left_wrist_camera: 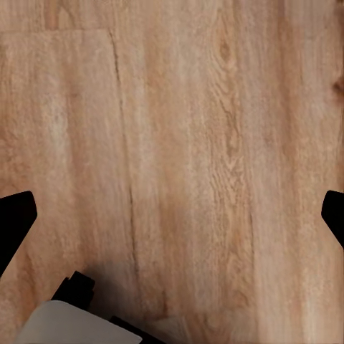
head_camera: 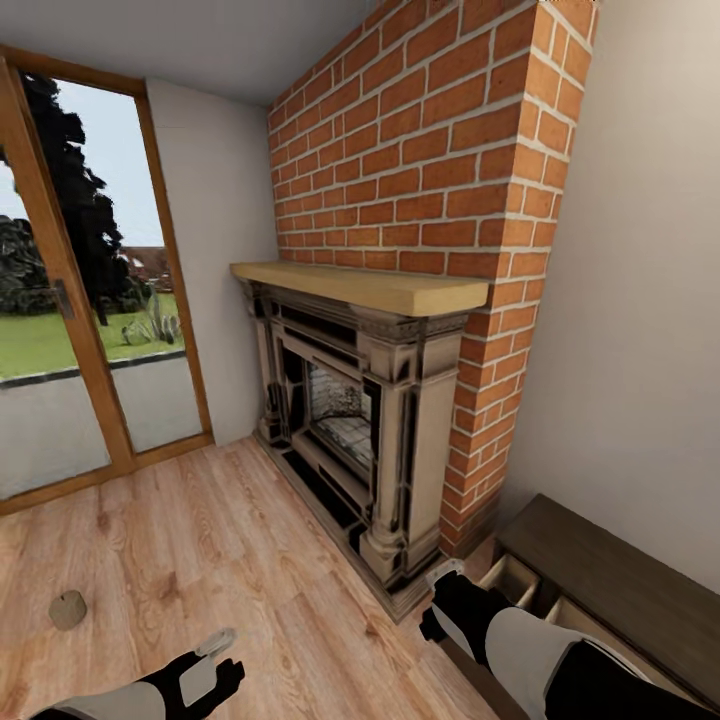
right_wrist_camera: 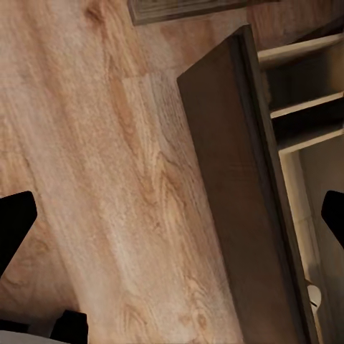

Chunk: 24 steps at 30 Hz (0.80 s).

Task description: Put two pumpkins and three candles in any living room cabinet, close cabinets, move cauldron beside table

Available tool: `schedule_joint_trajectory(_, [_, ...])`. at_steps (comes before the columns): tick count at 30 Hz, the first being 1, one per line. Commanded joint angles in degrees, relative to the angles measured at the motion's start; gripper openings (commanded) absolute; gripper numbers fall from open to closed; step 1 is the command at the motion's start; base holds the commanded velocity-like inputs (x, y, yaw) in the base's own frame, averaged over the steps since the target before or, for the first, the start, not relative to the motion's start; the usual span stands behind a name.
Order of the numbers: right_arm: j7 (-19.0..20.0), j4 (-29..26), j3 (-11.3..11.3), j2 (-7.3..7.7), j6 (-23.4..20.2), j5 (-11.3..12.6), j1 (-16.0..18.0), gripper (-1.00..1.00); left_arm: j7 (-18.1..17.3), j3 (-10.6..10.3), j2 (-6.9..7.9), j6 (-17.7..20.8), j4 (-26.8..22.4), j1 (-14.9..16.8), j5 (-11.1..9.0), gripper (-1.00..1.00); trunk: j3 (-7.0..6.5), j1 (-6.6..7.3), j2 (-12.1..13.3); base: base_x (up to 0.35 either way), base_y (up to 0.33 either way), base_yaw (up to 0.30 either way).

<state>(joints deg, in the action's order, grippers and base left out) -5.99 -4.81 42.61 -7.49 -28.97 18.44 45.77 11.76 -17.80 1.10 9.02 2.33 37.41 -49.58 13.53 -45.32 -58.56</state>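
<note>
Nearest to me, in the head view, my left gripper (head_camera: 222, 655) hangs low over the wooden floor (head_camera: 200, 540); through its wrist camera the two dark fingertips (left_wrist_camera: 14, 222) sit far apart at opposite edges, with nothing but floorboards between them. My right gripper (head_camera: 440, 600) is poised at the far end of the cabinet (head_camera: 610, 575), just above its pulled-out drawer (head_camera: 510, 580); its wrist camera likewise shows the fingertips (right_wrist_camera: 14, 222) spread wide and empty, the dark drawer front (right_wrist_camera: 236, 193) and pale wood compartments lying between them below.

Left of the left gripper, a candle (head_camera: 68, 609) rests on the floor, well apart from the cabinet.

Beyond the cabinet's far end stands the fireplace (head_camera: 350, 420), topped by a pale wooden mantel (head_camera: 360, 283) and backed by a brick chimney breast (head_camera: 430, 140).

Farthest left, a glazed door (head_camera: 90, 300) with a wooden frame gives onto grass and dark trees.
</note>
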Motion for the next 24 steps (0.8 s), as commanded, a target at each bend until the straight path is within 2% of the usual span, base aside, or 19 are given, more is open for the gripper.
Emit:
schedule_joint_trajectory(1, [-0.3, -0.1, 0.4, 0.02, -0.3, 0.6, 0.0, 1.00, 0.1, -0.5, -0.02, 0.1, 0.0, -0.1, -0.4, 1.00, -0.01, -0.01, -0.1, 0.000, 0.000, 0.168])
schedule_joint_trajectory(9, [-0.3, -0.1, 0.4, 0.02, -0.3, 0.5, 0.0, 1.00, 0.1, -0.5, 0.09, -0.1, 0.0, -0.4, -0.5, 1.00, -0.61, -0.01, -0.1, 0.035, 0.009, 0.186])
schedule_joint_trajectory(24, [-0.4, -0.1, 0.4, 0.02, -0.3, 0.5, 0.0, 1.00, 0.1, -0.4, 0.13, -0.2, 0.0, -0.4, -0.6, 1.00, -1.23, -0.01, -0.1, 0.227, 0.176, 0.256])
